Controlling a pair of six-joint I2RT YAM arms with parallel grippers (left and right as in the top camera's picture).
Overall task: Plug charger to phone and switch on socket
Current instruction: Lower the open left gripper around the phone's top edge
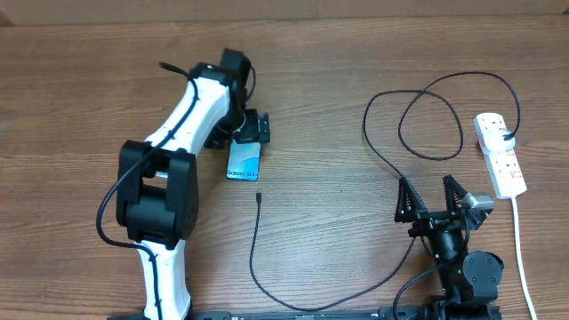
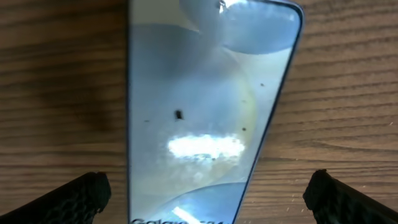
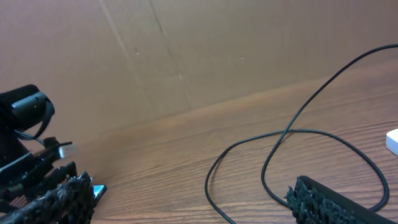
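One phone, one charger, one socket and two arms are on the wooden bench.

The phone lies flat, screen up, left of centre, with its far end under the left arm's head. The left jaws are released and spread wide: in the left wrist view one black fingertip stands on each side of the phone, with bare wood between each and its edges. The right jaws are also released and wide, hanging near the front edge with nothing between them.

The charger is a single thin black cable. Its small plug tip lies loose on the bench just in front of the phone, apart from it. From there the cable runs toward the front edge, sweeps right past the right arm, makes two loops and reaches the socket, where a white plug sits. One white cord leaves the socket toward the front. Red switches show on it (too small to count surely).

Only the overhead view shows the plug tip and the whole socket. The overhead view makes the "Galaxy" lettering plain. The right wrist view gives the cable loops close up, a white corner of the socket and a blue sliver of the phone.
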